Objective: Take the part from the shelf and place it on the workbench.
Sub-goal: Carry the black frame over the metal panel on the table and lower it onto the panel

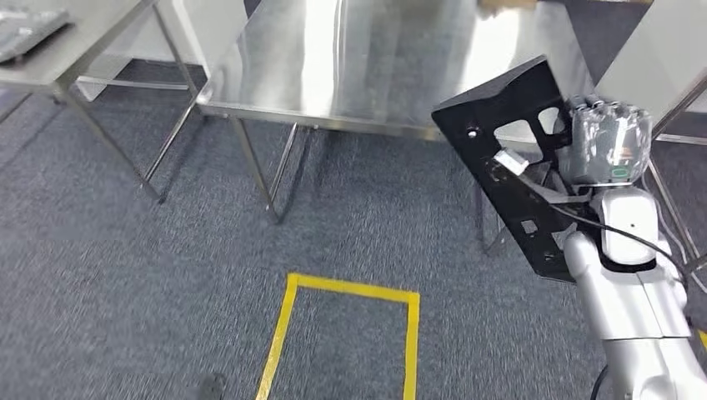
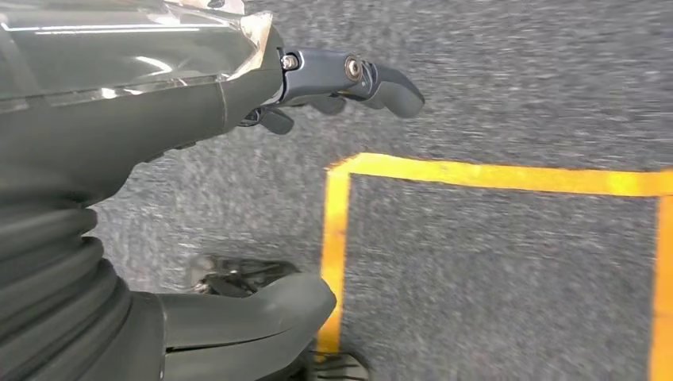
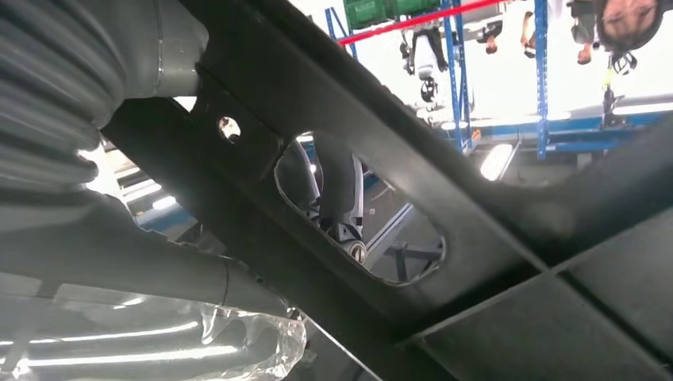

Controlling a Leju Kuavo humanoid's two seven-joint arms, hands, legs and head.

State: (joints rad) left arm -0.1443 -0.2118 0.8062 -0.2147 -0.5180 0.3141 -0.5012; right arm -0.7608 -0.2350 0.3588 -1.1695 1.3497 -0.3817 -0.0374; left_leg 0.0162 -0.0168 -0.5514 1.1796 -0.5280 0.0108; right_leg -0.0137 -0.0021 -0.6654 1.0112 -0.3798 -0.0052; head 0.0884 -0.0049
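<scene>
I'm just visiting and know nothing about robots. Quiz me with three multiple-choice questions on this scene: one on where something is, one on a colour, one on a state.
1. Where is the black part?
A. On the floor
B. In the right hand
C. On the steel workbench

2. What colour is the taped outline on the carpet?
A. Yellow
B. Red
C. White

3. What is the left hand doing?
A. Holding the part
B. Pressing the workbench
C. Holding nothing

Answers: 1 B, the hand grips it beside the bench. 2 A, yellow tape. 3 C, its fingers hang apart over carpet.

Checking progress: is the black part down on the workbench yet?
No. The right hand holds the black part tilted in the air before the steel workbench.
</scene>
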